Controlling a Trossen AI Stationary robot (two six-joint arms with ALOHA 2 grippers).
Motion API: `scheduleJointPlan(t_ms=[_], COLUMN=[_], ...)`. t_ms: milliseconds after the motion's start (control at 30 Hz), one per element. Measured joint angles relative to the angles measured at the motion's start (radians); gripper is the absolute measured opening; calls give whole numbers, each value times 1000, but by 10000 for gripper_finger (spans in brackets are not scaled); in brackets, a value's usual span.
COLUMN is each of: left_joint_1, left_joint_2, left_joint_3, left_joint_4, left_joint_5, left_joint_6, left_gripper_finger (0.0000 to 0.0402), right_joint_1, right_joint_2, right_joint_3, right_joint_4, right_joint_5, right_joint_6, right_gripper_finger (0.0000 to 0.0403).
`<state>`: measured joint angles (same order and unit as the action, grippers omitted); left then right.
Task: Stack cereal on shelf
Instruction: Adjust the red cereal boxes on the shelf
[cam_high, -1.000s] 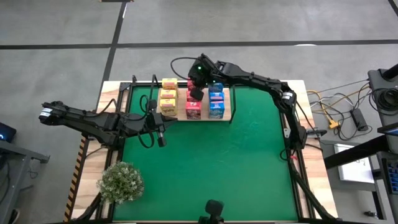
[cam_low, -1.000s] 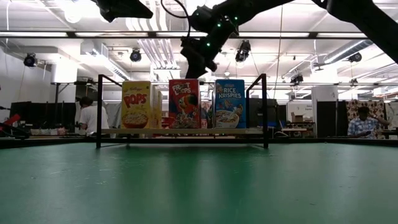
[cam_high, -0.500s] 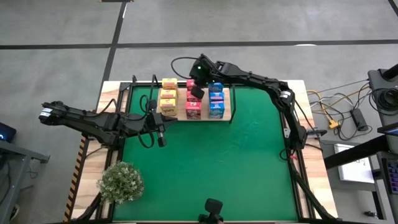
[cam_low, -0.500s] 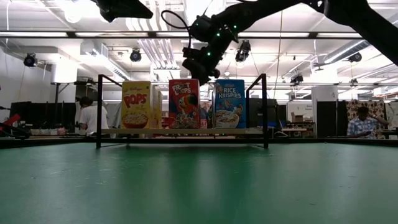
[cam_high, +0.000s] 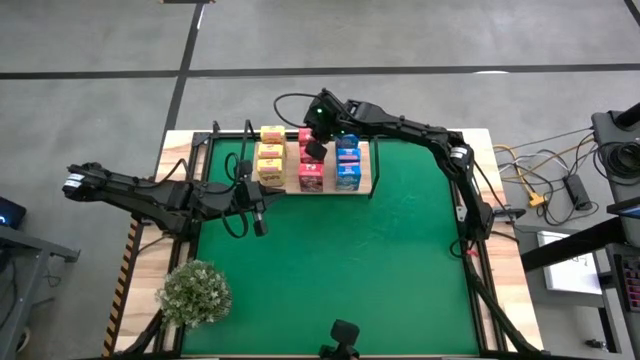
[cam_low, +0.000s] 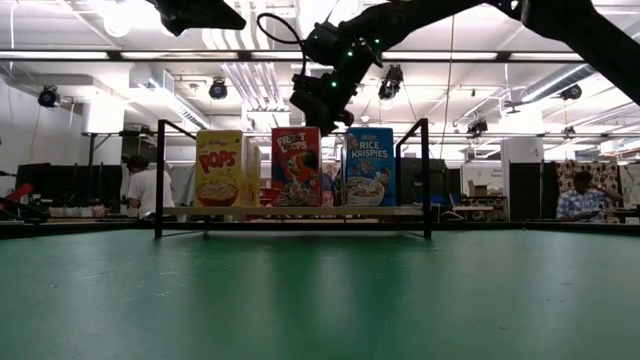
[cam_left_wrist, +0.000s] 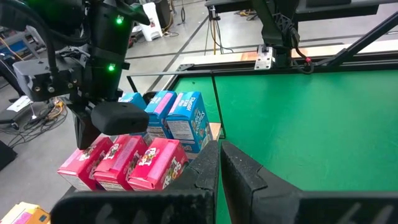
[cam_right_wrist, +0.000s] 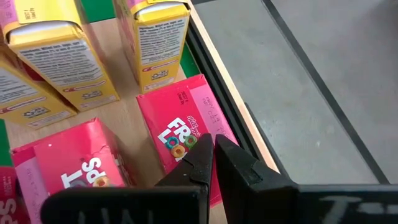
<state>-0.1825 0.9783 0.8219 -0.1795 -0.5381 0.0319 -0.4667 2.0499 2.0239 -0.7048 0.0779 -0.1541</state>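
The shelf (cam_high: 364, 165) is a light wooden board at the far middle of the green mat. On it stand rows of cereal cartons: yellow (cam_high: 270, 155), pink-red (cam_high: 311, 178) and blue (cam_high: 347, 165). My right gripper (cam_high: 315, 151) is shut over the pink-red row, at about carton-top height in the low view (cam_low: 305, 118). In the right wrist view its tips (cam_right_wrist: 213, 144) stand over the far pink-red carton (cam_right_wrist: 186, 127), whose printed face shows upward beside the shelf's far edge. My left gripper (cam_high: 259, 228) is shut above the mat, near the shelf's left front corner. My right gripper points slanting down from the table's right over the far pink-red carton's printed face (cam_right_wrist: 198, 138). The shut fingers hide the spot under their tips, so I cannot tell whether they touch it.
A bushy pale green plant (cam_high: 195, 292) stands at the near left corner. The green mat (cam_high: 350, 270) stretches from the shelf to the near edge. Thin black wire frames (cam_low: 426, 175) rise at the shelf's ends.
My right gripper has turned a little at the wrist above the pink-red cartons and stays shut. The cartons stand as before.
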Motion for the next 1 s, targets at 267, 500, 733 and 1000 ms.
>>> scheduleJointPlan(t_ms=[267,500,733,1000], left_joint_1=[0,0,0,0], left_joint_2=[0,0,0,0], left_joint_3=[0,0,0,0], left_joint_4=[0,0,0,0], left_joint_5=[0,0,0,0], left_joint_6=[0,0,0,0], left_gripper_finger=[0,0,0,0], right_joint_1=[2,11,25,47], right_joint_2=[0,-20,-70,-98], right_joint_3=[0,-2,-2,-2], right_joint_4=[-3,-18,-105,-254], right_joint_5=[0,1,0,-7], right_joint_6=[13,13,13,44], right_gripper_finger=[12,12,12,12])
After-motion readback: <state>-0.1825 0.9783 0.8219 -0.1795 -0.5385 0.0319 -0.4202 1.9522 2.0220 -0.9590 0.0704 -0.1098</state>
